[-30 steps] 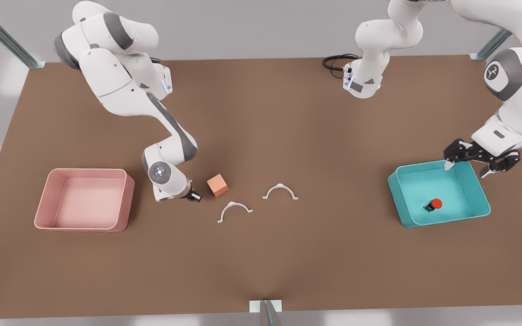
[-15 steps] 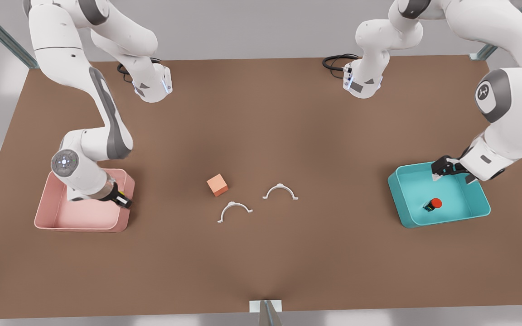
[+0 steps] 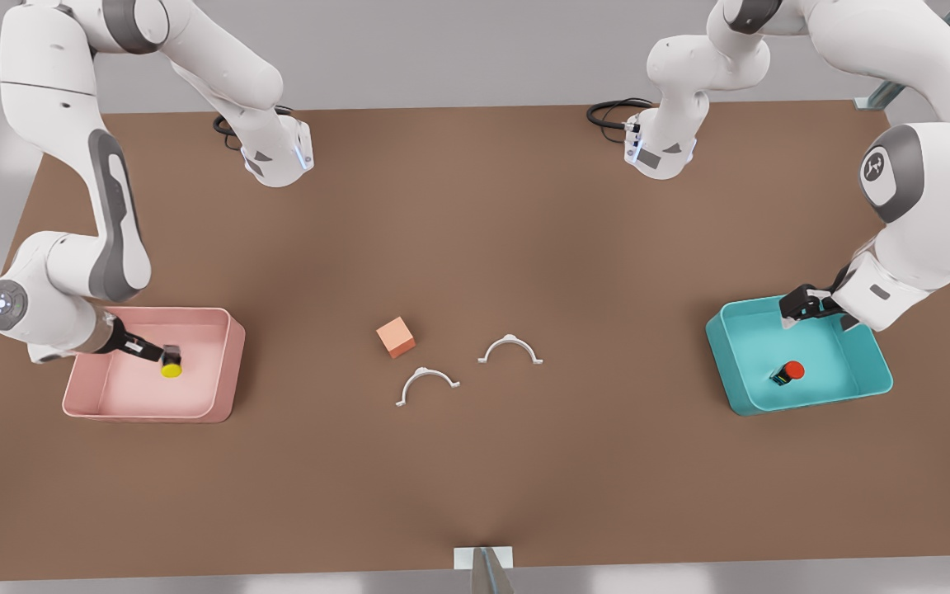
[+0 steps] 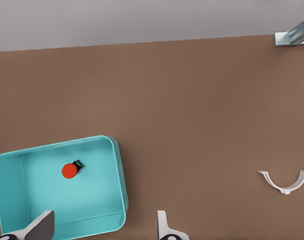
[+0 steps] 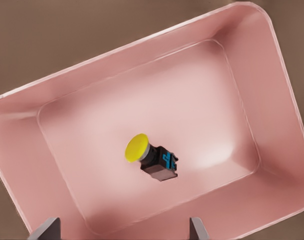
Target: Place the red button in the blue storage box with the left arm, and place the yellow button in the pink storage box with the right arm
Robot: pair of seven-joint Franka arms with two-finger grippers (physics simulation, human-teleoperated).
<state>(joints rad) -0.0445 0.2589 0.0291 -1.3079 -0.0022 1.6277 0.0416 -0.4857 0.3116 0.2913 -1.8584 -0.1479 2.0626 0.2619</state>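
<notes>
The yellow button (image 5: 152, 158) lies on its side near the middle of the pink storage box's (image 5: 251, 65) floor. The right gripper's (image 5: 123, 231) two fingertips (image 5: 48, 229) stand spread wide above the box's near wall.

Pink box (image 3: 228, 363), yellow button (image 3: 171, 370) with black base inside. Teal box (image 3: 731, 371), red button (image 3: 793, 370). Orange cube (image 3: 396, 337), two white clips (image 3: 427, 384), brown table (image 3: 475, 478), white-grey arms.
</notes>
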